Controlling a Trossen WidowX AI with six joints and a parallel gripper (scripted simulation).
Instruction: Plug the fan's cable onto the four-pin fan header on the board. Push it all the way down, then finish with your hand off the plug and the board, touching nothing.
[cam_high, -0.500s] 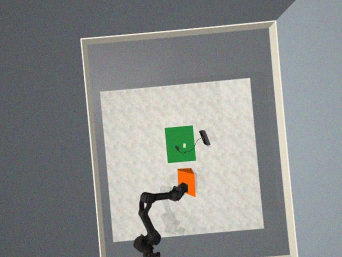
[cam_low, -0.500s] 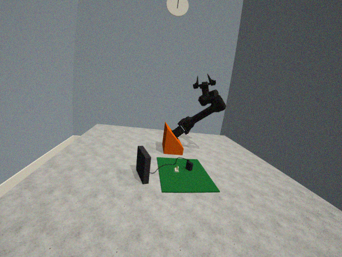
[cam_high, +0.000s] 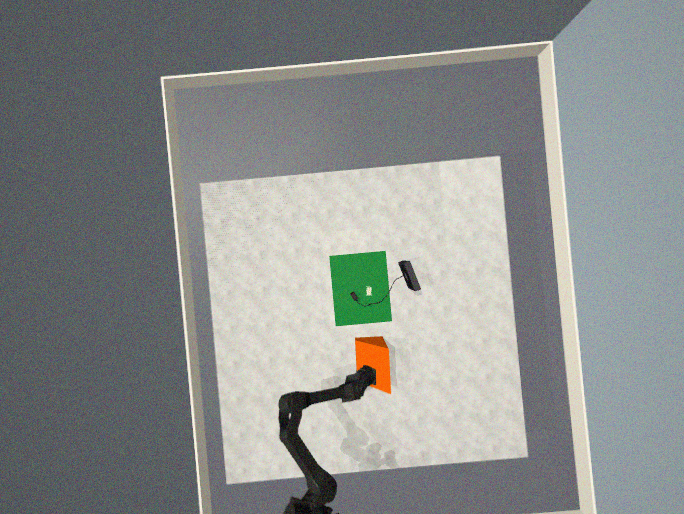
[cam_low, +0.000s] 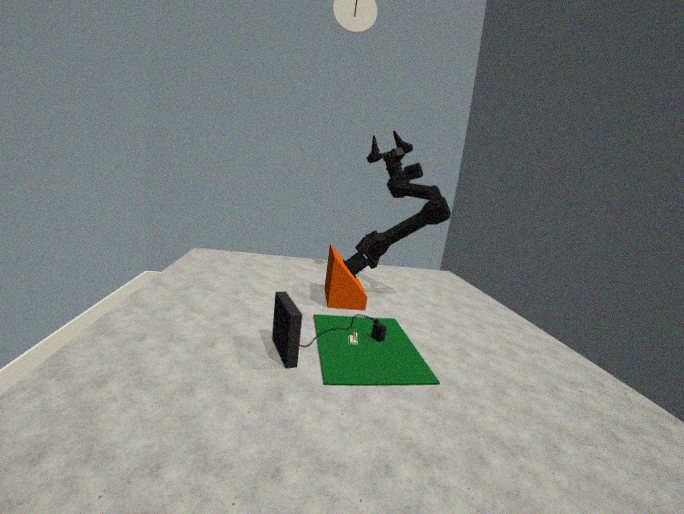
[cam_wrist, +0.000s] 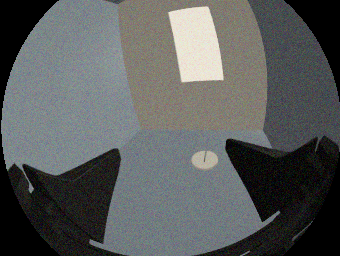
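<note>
The green board (cam_high: 353, 270) (cam_low: 376, 370) lies flat. The white four-pin header (cam_high: 368, 290) (cam_low: 353, 339) stands on it, its pins showing and no plug on it. The dark plug (cam_high: 354, 296) (cam_low: 378, 331) is over the board a short way beside the header; whether it touches the board is unclear. A thin black cable (cam_high: 364, 305) runs from the plug to the black fan (cam_high: 409, 275) (cam_low: 286, 329), which stands off the board's edge. My gripper (cam_low: 384, 134) (cam_wrist: 174, 150) is open and empty, pointing up, high above and far from the plug. Its fingertips are not visible in the top view.
An orange wedge (cam_high: 373, 356) (cam_low: 345, 292) stands between the board and the arm, with the arm's lower end close behind it. The pale table top (cam_high: 442, 221) (cam_low: 221, 442) carries everything. The wrist view shows only walls, a bright panel (cam_wrist: 196, 45) and a round clock (cam_wrist: 200, 162).
</note>
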